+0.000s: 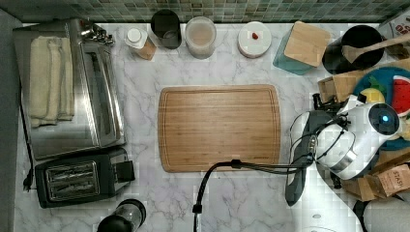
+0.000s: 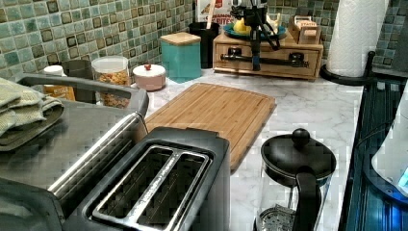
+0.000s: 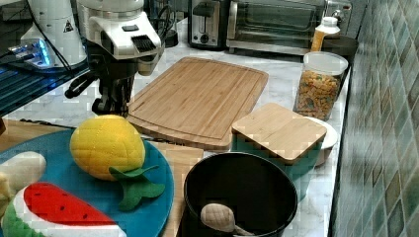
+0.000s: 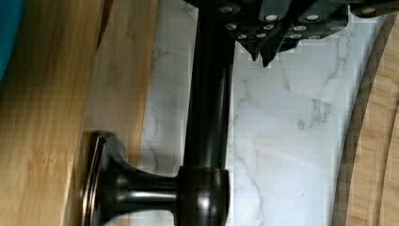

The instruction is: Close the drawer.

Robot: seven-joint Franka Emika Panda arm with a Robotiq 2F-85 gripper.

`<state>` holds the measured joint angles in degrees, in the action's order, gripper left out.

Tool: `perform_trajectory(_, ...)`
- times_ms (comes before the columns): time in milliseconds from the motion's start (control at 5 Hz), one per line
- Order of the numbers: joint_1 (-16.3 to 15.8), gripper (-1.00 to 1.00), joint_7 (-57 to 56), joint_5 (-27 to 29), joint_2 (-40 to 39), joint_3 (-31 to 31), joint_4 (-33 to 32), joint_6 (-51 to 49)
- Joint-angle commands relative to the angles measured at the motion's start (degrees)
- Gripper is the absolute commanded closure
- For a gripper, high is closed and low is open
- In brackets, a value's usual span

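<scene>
The drawer (image 2: 276, 63) is the front of a low light-wood box at the back of the counter in the left view. A dark metal bar handle (image 2: 284, 60) runs across it. My gripper (image 2: 255, 65) hangs straight down just in front of that handle. In the wrist view the drawer front (image 4: 122, 94) lies close to the box's top edge, with a thin gap between them. The handle (image 4: 207, 117) passes right beside my gripper (image 4: 266, 54). The fingers are shut with nothing between them. The right view has the gripper (image 3: 111, 106) low over the marble.
A large cutting board (image 1: 220, 128) lies mid-counter behind the gripper. A teal canister (image 2: 181, 55) and a black pot (image 3: 242, 192) flank the drawer box, which carries a blue plate (image 3: 148, 163) of plush fruit. A paper towel roll (image 2: 358, 33) stands at the left view's right.
</scene>
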<state>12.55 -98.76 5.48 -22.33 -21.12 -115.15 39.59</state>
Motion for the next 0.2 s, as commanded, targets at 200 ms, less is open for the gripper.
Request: perform_trajectory(200,3.76,1.00,0.72,-2.20,4.75,-5.62,13.10,2.68)
